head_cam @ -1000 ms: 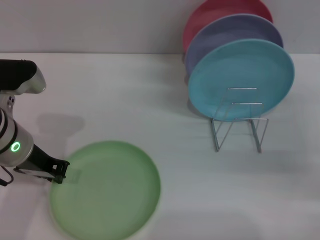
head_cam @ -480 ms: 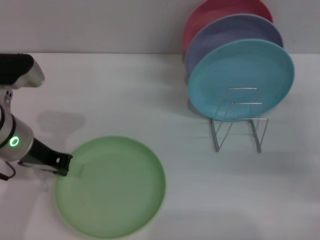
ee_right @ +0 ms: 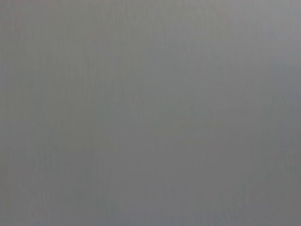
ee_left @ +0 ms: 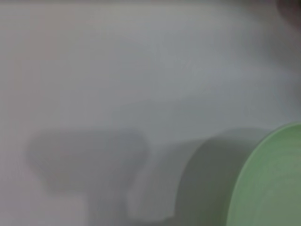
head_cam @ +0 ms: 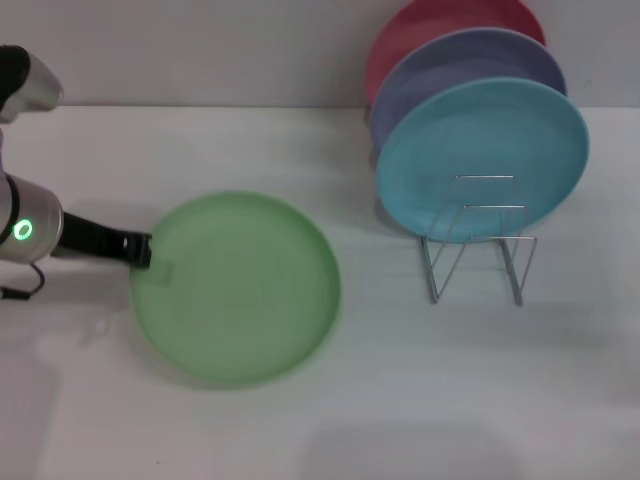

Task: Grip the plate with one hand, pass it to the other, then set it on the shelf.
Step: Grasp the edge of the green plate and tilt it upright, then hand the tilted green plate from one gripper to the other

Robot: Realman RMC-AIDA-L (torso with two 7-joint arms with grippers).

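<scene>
The light green plate hangs above the white table, left of centre in the head view. My left gripper is shut on the plate's left rim and holds it lifted. The plate's edge also shows in the left wrist view, with its shadow on the table below. The silver wire shelf stands at the right, with its front slots free. My right gripper is out of view; the right wrist view shows only plain grey.
A turquoise-blue plate, a lavender plate and a pink plate stand upright in the shelf's back slots. The white table spreads around the shelf.
My left gripper has lifted the green plate off the table and carried it up and slightly right. The shelf and its plates have not moved.
</scene>
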